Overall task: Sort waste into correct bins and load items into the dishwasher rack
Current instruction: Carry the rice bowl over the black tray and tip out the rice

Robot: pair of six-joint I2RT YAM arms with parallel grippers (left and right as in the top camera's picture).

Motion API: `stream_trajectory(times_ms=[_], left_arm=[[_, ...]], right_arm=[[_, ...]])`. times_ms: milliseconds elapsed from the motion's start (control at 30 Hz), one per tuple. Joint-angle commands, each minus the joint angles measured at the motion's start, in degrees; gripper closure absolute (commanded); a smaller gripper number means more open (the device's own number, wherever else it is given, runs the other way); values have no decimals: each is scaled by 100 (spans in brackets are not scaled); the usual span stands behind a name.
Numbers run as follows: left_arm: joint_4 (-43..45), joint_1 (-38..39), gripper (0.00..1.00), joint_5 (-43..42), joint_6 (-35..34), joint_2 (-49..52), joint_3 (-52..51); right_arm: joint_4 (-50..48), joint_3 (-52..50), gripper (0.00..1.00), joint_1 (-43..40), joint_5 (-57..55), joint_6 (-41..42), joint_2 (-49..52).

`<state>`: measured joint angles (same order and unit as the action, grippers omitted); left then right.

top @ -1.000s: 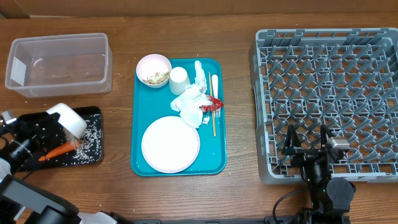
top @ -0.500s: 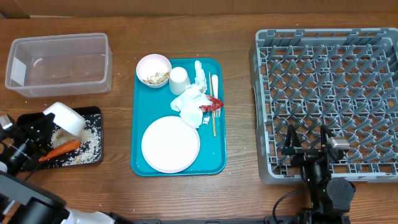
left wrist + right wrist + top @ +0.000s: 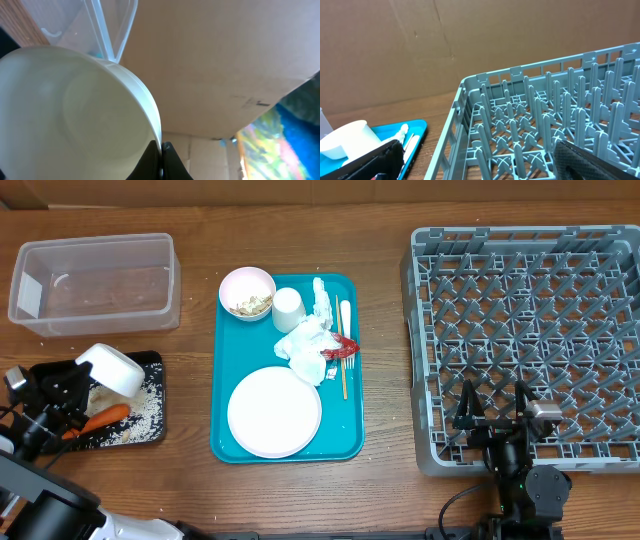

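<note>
Table (image 3: 390,480), bowl (image 3: 112,370) in left end effector (image 3: 161,155)

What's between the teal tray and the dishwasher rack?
Nothing; just bare wooden table between the teal tray and the dishwasher rack, per the overhead view.

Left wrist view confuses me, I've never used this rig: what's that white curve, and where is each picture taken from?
Two robot arms work at a table. One camera looks down from above; one sits on each wrist. The white curve is a white bowl, pinched at its rim by the left tool, over the black tray holding a carrot and rice. The right tool hangs open and empty at the rack. The teal tray carries a plate.
</note>
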<state>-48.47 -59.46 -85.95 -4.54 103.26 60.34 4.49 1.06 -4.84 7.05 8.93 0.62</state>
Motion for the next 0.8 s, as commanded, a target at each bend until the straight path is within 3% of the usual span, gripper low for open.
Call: stream_trajectory(times_ms=[0,167,233,267,367,500,567,633,767], left_arm=[[37,109,96,120,328,-264,24],[195,98,96,-365,289,-302,85],[144,101,96,-63,260,-302,125],[-37,111,96,76,361,-334,153],[-555,269,96,122,1539,-671,234],[-787,732,96,457,1480,-1661,424],[-765,1134,96,1241,1169,-2168,511],[-654,1703,96,2623,699,-2566,535],[-411,2857,96,4527,-229,-2830,535]], right_arm=[[-33,-59,0,-11,-17,-20,-46],[-33,-59,0,-11,-17,-22,-46],[-33,-59,0,-11,-17,-20,-46],[-33,-59,0,-11,-15,-20,-46],[-33,-59,0,-11,-15,-20,-46],[-33,-59,0,-11,-17,-20,-46],[-33,-59,0,-11,-17,-20,-46],[-33,-59,0,-11,-17,-20,-46],[-33,-59,0,-11,-17,-20,-46]])
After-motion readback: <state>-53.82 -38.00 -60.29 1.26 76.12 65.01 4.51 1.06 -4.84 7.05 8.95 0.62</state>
